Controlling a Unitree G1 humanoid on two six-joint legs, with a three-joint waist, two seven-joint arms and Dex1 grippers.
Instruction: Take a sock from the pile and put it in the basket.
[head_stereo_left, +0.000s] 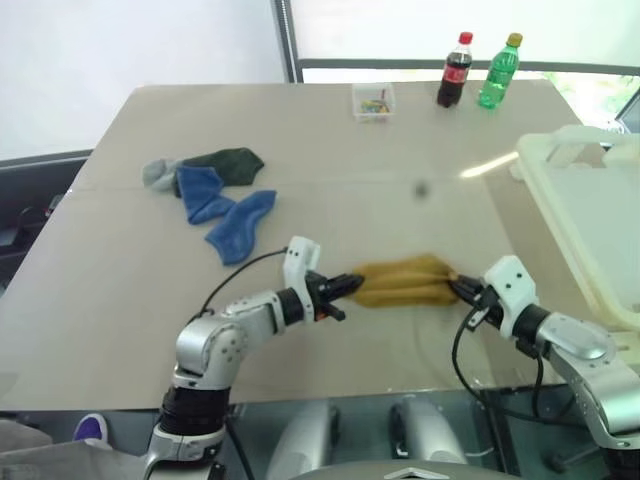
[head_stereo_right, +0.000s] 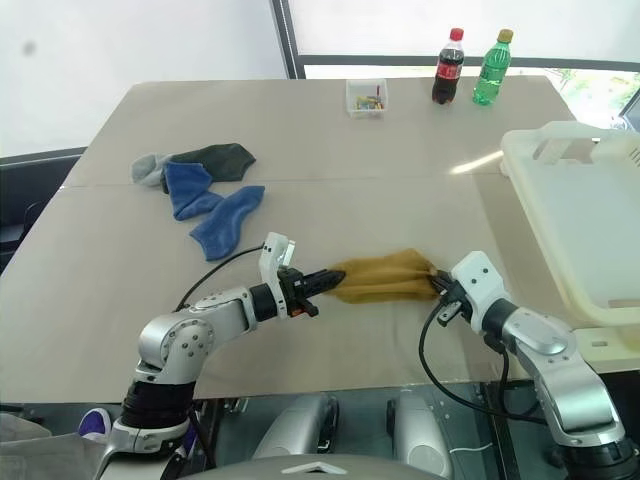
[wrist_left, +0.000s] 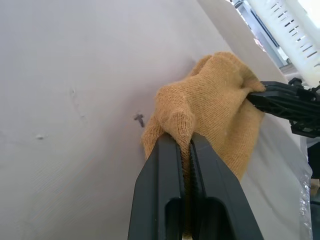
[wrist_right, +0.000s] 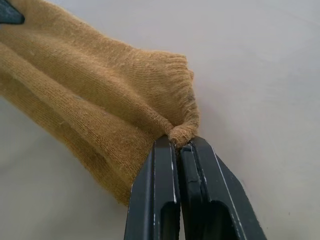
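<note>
A mustard yellow sock (head_stereo_left: 405, 281) is stretched between my two grippers just over the tabletop, near the front edge. My left gripper (head_stereo_left: 355, 284) is shut on its left end, seen close up as knit pinched between the fingers (wrist_left: 176, 150). My right gripper (head_stereo_left: 458, 287) is shut on its right end, at the ribbed cuff (wrist_right: 181, 131). The pile (head_stereo_left: 213, 190) of blue, dark green and grey socks lies farther back on the left. The cream-white basket (head_stereo_left: 590, 200) stands at the table's right edge, beyond my right arm.
A small clear box (head_stereo_left: 373, 102) with coloured bits sits at the back of the table. Beside it stand a cola bottle (head_stereo_left: 455, 71) and a green bottle (head_stereo_left: 499, 72). The beige table (head_stereo_left: 400, 170) has bare surface between the pile and the basket.
</note>
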